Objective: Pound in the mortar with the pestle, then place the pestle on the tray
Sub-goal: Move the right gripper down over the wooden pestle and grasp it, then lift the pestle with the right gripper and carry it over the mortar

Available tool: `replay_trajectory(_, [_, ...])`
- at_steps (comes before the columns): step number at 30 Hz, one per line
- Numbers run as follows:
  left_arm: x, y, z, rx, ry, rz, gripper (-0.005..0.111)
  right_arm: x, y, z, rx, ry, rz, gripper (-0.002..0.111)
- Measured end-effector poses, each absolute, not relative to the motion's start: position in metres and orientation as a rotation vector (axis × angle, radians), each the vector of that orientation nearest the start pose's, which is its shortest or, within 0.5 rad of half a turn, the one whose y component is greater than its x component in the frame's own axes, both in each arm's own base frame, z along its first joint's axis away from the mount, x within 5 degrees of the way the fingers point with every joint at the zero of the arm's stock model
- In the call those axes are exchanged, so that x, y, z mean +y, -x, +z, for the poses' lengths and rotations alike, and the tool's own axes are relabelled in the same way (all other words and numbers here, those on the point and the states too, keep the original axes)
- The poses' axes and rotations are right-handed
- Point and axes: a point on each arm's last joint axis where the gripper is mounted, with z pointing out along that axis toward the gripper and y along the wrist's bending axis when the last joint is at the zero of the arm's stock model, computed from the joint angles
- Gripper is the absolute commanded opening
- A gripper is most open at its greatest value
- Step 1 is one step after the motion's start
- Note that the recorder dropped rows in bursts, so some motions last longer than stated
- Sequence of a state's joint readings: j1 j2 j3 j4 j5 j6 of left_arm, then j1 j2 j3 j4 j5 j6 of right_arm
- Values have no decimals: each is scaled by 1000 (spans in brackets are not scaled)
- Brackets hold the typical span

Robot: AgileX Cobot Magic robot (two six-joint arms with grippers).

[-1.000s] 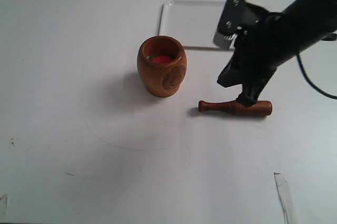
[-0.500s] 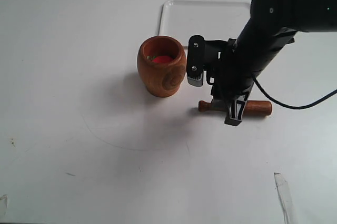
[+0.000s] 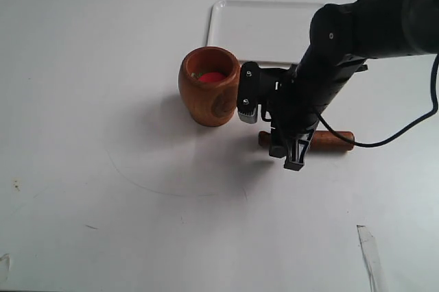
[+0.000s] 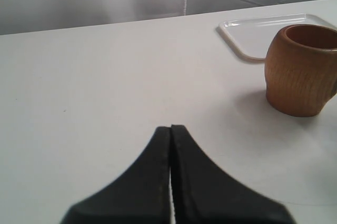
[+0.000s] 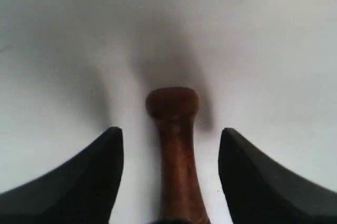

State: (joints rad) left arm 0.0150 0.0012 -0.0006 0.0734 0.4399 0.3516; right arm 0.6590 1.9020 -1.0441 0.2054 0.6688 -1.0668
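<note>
The dark brown pestle (image 3: 334, 140) lies flat on the white table, knob end toward the mortar. My right gripper (image 3: 288, 149) hangs low over its narrow neck, open, one finger on each side of the pestle (image 5: 176, 155) with clear gaps and no contact. The orange-brown mortar (image 3: 210, 86) stands upright left of the gripper, red showing inside; the left wrist view shows this mortar (image 4: 301, 70) too. Behind it lies the white tray (image 3: 260, 28), seen as a tray (image 4: 263, 32) beyond the mortar. My left gripper (image 4: 170, 128) is shut and empty, away from everything.
A faint curved scuff line (image 3: 158, 186) marks the table in front of the mortar. A clear strip of tape (image 3: 368, 247) lies near the front right. A black cable (image 3: 405, 127) loops off the right arm.
The right arm swung down and leftward over the pestle, turning so that its open fingers now straddle the neck. The pestle, mortar and tray have not moved.
</note>
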Motion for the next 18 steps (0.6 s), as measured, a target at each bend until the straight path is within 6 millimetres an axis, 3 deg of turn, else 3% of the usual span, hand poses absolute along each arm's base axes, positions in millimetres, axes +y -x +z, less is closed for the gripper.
replay_trajectory(2, [4, -51, 174, 1901, -367, 320, 0, 215, -259, 126, 2112, 2114, 163, 47])
replay_trajectory(6, [4, -51, 174, 1901, -367, 320, 0, 215, -259, 118, 2130, 2129, 167, 1])
replay_trajectory(13, [4, -51, 174, 1901, -367, 320, 0, 217, -266, 124, 2162, 2000, 94, 0])
replay_trajectory(16, [4, -51, 174, 1901, -367, 320, 0, 222, -276, 174, 2022, 1713, 46, 0])
replay_trajectory(18, [4, -51, 174, 1901, -367, 320, 0, 223, -280, 224, 1879, 1442, 61, 0])
